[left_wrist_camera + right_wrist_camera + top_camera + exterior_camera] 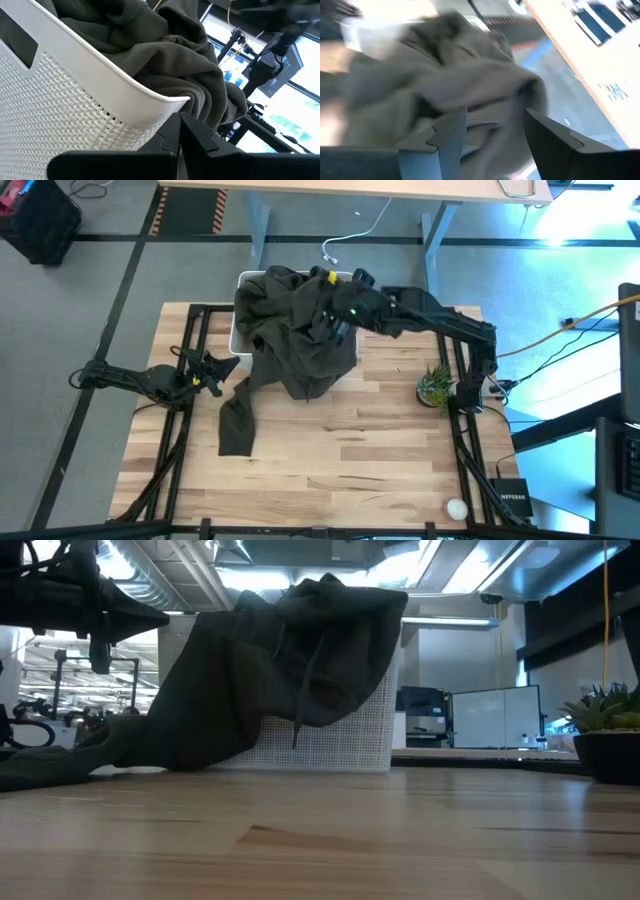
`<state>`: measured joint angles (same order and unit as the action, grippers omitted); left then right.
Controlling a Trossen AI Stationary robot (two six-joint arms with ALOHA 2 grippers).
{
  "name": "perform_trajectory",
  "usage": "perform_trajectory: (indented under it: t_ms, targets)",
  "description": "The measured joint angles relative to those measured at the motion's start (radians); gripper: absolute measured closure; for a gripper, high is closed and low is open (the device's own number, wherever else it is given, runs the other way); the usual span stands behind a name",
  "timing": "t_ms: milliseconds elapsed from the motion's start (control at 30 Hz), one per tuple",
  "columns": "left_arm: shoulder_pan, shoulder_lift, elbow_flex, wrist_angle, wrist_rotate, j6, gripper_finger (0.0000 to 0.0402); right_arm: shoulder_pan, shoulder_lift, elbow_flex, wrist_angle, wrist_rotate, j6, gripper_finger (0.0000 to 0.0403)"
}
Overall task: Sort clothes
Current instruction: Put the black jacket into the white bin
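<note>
The bare wooden surface (340, 440) takes up the front of the scene, with nothing of the task lying on it there. A little farther in, one sleeve of a large olive garment (295, 330) trails down onto the wood and ends in a dark strip. It has slid out of the pile and rests flat because nothing holds it up.

At mid-depth the left tool (205, 370) sits well above the table just beside the sleeve, close to the near wall of the white bin (238, 330). Its fingers look closed together and hold nothing. This arm appears to be waiting.

Farther back stands the bin, a perforated plastic box. The bulk of the garment is heaped in and over it, spilling across its rim and front wall. From table height a hood with a drawstring hangs down the front.

The right tool (335, 320) hovers over the heap, reaching in from the right. Its fingers are spread moderately wide, with cloth bunched just beyond them and nothing gripped. It has likely just let go of the top of the garment. No other clothes are visible.

A small potted plant (436, 386) stands at the right edge.
</note>
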<state>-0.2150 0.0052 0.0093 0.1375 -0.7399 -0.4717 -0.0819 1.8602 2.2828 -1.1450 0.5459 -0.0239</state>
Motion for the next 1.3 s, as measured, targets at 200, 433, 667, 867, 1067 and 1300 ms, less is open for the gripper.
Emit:
perform_trajectory:
  t_ms: [200,433,667,867,1067,1300]
  targets:
    - [-0.001,0.000,0.000,-0.009,0.000,-0.022,0.0398,0.162,0.014,-0.008,-0.022,-0.055,0.040,0.0190]
    - [-0.001,0.000,0.000,-0.027,0.000,-0.030,0.0398,0.353,0.027,-0.340,0.096,0.048,0.041,0.0190]
    - [-0.001,0.000,0.000,-0.032,0.000,-0.046,0.0398,0.397,0.026,-0.817,0.456,0.093,0.188,0.0190]
    - [-0.001,0.000,0.000,-0.046,0.000,-0.046,0.0398,0.370,0.010,-1.098,0.715,0.039,0.324,0.0190]
    - [-0.001,0.000,0.000,-0.047,0.000,-0.046,0.0398,0.332,0.008,-1.300,1.135,0.065,0.476,0.0190]
    - [-0.001,0.000,0.000,-0.047,0.000,-0.052,0.0398,0.266,0.008,-1.397,1.513,-0.025,0.434,0.0190]
